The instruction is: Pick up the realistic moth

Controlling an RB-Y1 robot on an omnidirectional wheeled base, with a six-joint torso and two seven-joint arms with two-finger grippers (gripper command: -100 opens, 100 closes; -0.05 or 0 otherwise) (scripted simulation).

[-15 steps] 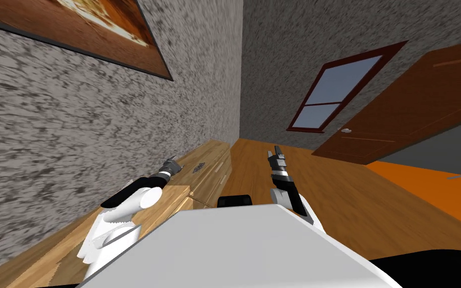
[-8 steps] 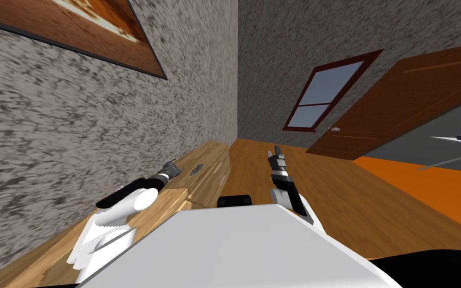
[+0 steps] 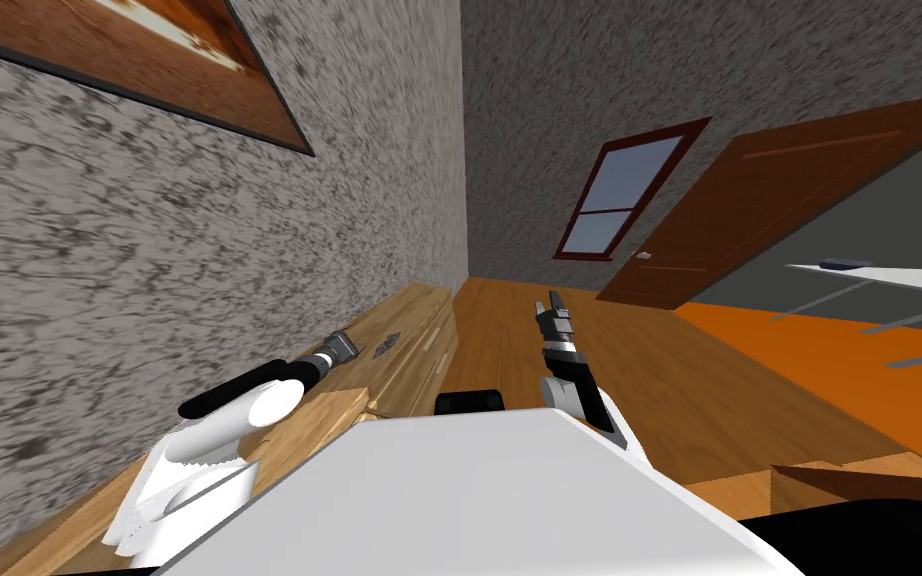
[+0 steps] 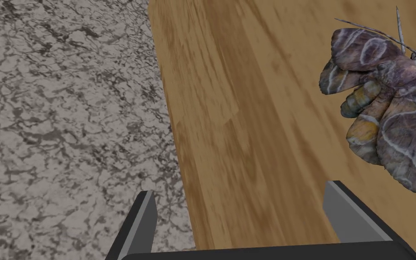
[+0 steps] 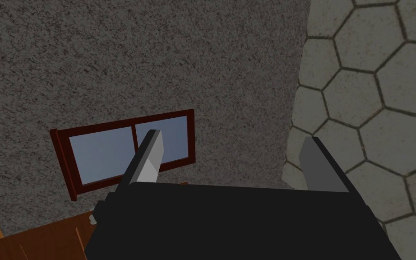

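- You're looking at a matt wood desk point(image 4: 247, 113) with streaky grain.
- The wall point(image 4: 58, 113) looks rough, mottled grey.
- Your moth point(image 4: 383, 99) has dull, pale-banded wings.

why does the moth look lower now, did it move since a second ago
No. The moth lies on the same patch of the wooden cabinet top, short of its far end; the whole view shifted, so my head moved.

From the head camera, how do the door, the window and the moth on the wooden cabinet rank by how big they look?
1. Door
2. Window
3. Moth, a tiny speck on the cabinet
This is size in the picture only: the moth lies nearer the camera than the other two.
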